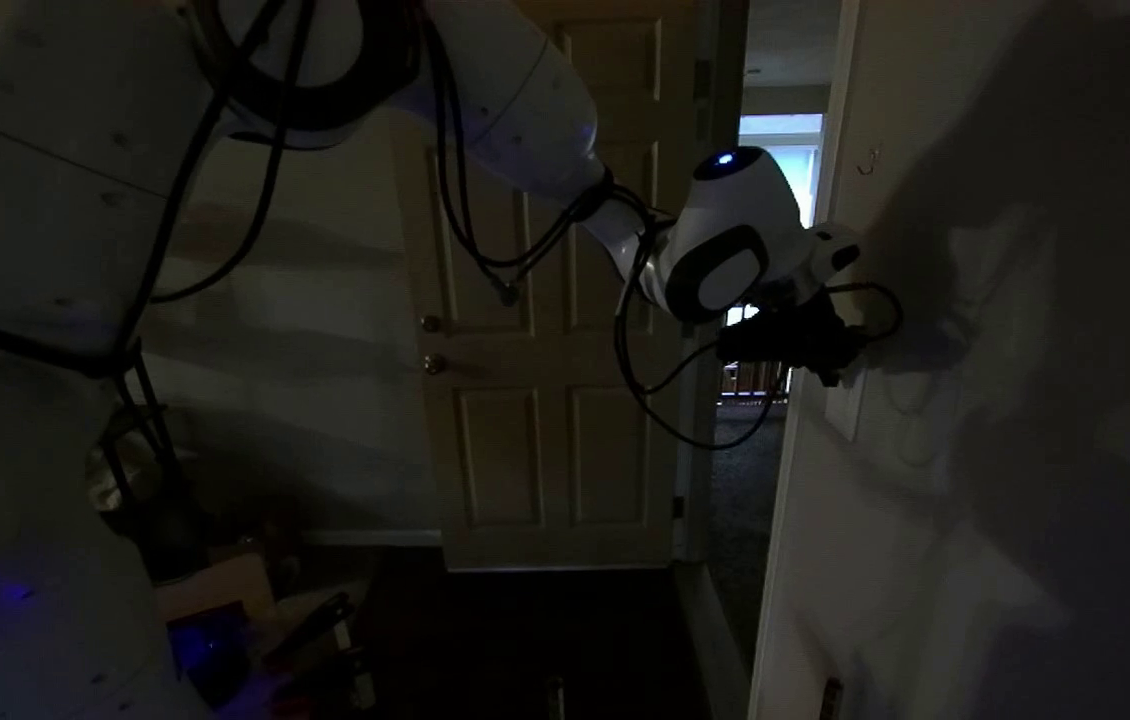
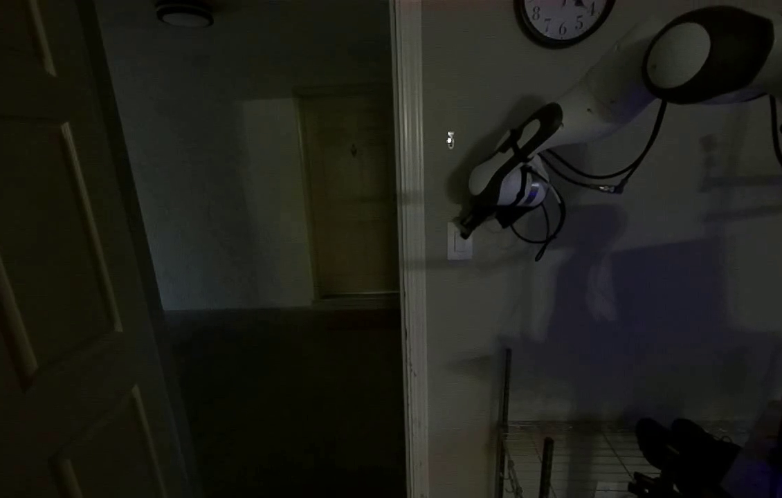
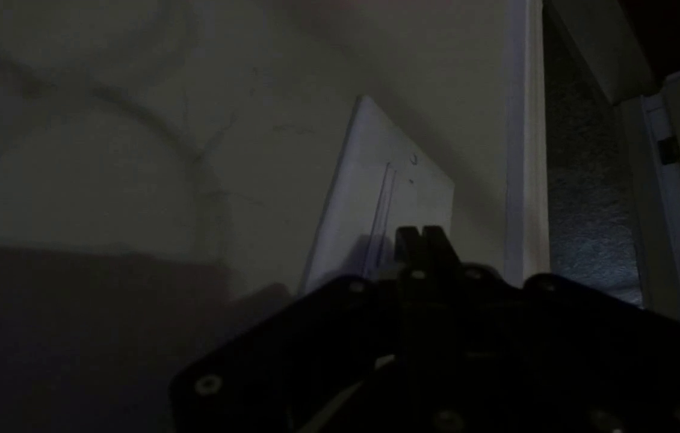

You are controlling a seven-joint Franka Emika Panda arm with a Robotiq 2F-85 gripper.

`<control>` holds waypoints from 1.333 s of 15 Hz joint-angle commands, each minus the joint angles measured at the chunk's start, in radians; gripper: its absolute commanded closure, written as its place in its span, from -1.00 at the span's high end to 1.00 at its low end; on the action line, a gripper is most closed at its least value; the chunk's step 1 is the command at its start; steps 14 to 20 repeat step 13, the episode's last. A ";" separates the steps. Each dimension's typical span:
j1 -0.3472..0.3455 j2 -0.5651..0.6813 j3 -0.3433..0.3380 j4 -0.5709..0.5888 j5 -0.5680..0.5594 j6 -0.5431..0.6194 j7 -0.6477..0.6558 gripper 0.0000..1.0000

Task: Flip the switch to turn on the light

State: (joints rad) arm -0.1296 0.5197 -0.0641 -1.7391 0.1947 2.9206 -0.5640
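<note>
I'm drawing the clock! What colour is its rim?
The clock's rim looks black, best seen in an exterior view.

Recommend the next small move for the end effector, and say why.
Probably a short, gentle press of the end effector into the switch: the scene is dim, the jaws are together, and in an exterior view they overlap the switch's upper part. Whether they already touch it, I cannot tell.

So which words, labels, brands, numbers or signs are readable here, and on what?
"8" on the wall clock
"7" same clock
"6" same clock
"5" same clock
"4" same clock
The clock's top is out of frame.
Tiny marks on the switch are too blurred to read.
Nothing else readable.
</note>
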 commanded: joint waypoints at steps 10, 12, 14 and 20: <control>-0.103 0.065 0.093 0.120 -0.131 -0.069 0.136 -0.93; -0.113 0.065 0.102 0.121 -0.128 -0.073 0.134 -0.93; -0.103 0.065 0.089 0.119 -0.136 -0.078 0.153 -0.92; -0.103 0.065 0.089 0.119 -0.136 -0.078 0.153 -0.92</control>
